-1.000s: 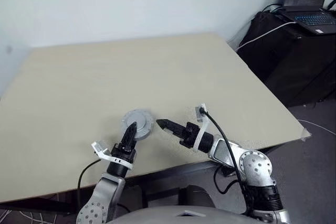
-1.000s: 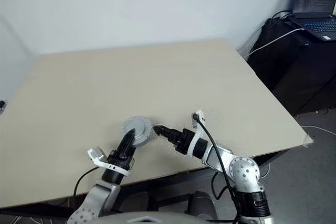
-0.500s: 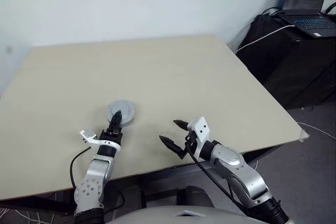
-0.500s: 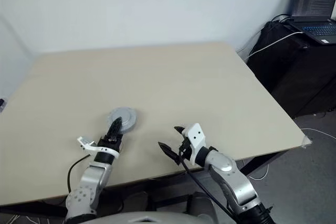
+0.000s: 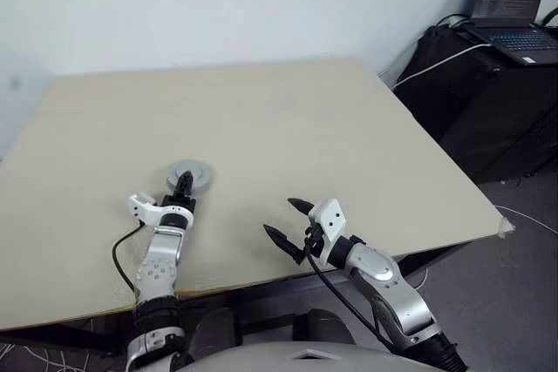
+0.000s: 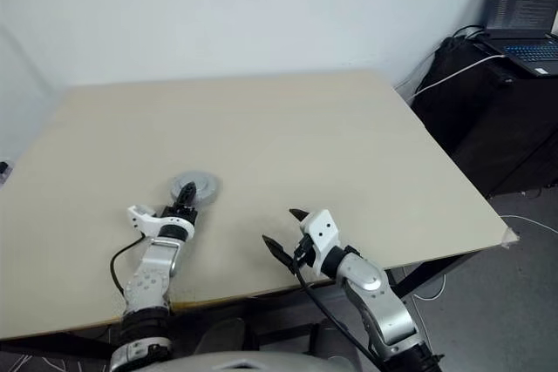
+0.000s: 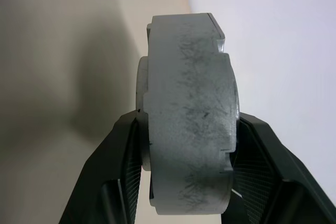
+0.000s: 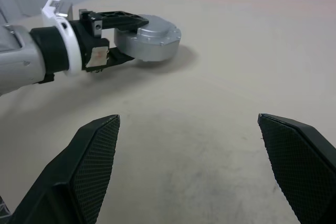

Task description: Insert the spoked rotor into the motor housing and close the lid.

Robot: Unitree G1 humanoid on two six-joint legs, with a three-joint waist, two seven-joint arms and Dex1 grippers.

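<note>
Table: a broad, pale beige wooden tabletop (image 5: 261, 119) set against a white wall, bare apart from the one part and the two arms reaching over its near edge.

Held part: a round, thick, silver-grey metal disc with a raised middle (image 5: 191, 175), the closed assembly with its lid face up, lying flat near the table's front left. From the left wrist camera its scuffed grey rim (image 7: 191, 124) stands between the two black fingers.

Left gripper (image 5: 183, 187): reaches forward along the tabletop with its black fingers (image 7: 123, 156) pinching the disc, one above and one below, each pressed against a flat face. From the right wrist camera the same grip is plain: one finger lies across the top of the disc, the other beneath it (image 8: 118, 38).

Right gripper (image 5: 284, 220): hangs just above the table near its front edge, well apart from the disc and to its right, fingers (image 8: 94, 156) spread wide with nothing between them but bare tabletop.

Surroundings: a black cabinet (image 5: 488, 84) stands beyond the table's right corner, with an open laptop (image 5: 514, 2) on top and a white cable trailing across it.
</note>
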